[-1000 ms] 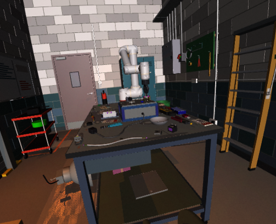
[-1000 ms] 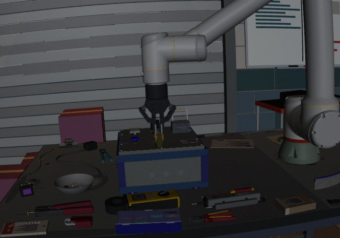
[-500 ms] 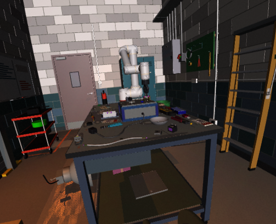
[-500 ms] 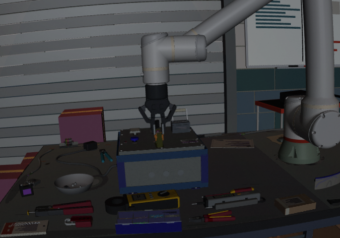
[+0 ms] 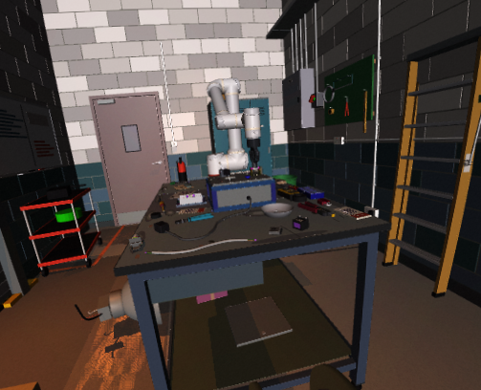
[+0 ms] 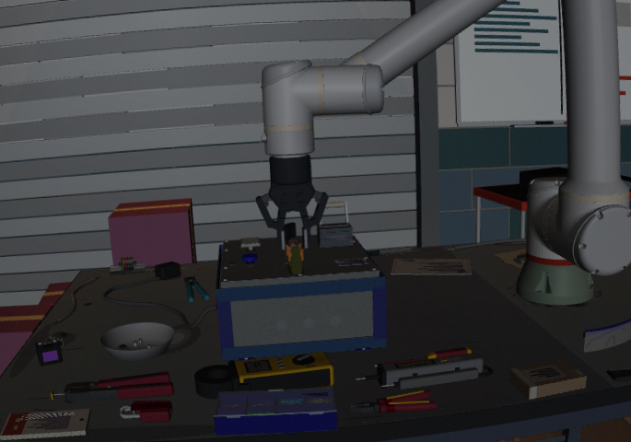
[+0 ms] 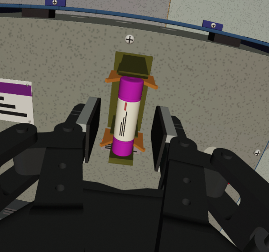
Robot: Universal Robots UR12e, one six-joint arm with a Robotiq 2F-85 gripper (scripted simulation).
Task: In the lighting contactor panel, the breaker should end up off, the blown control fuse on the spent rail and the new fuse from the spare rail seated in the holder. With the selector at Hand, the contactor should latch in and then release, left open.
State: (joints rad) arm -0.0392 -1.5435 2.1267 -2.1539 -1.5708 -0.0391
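Observation:
The lower end of the olive fuse holder (image 7: 130, 108) is partly hidden behind the fuse (image 7: 126, 117) that lies in its orange clips. The fuse has a cream body and magenta end caps. My gripper (image 7: 125, 131) is open and empty, with one finger on each side of the fuse and clear of it. The holder sits on the grey top face of the blue contactor panel (image 6: 300, 299). From the side, the gripper (image 6: 292, 241) hangs straight down over the panel's middle. A blue knob (image 6: 247, 258) sits on the panel to the left.
The robot base (image 6: 561, 250) stands on the table's far right. Around the panel lie a bowl (image 6: 137, 340), a yellow meter (image 6: 282, 369), a blue case (image 6: 276, 410) and red-handled tools (image 6: 118, 388). A labelled plate (image 7: 15, 100) lies on the panel beside the holder.

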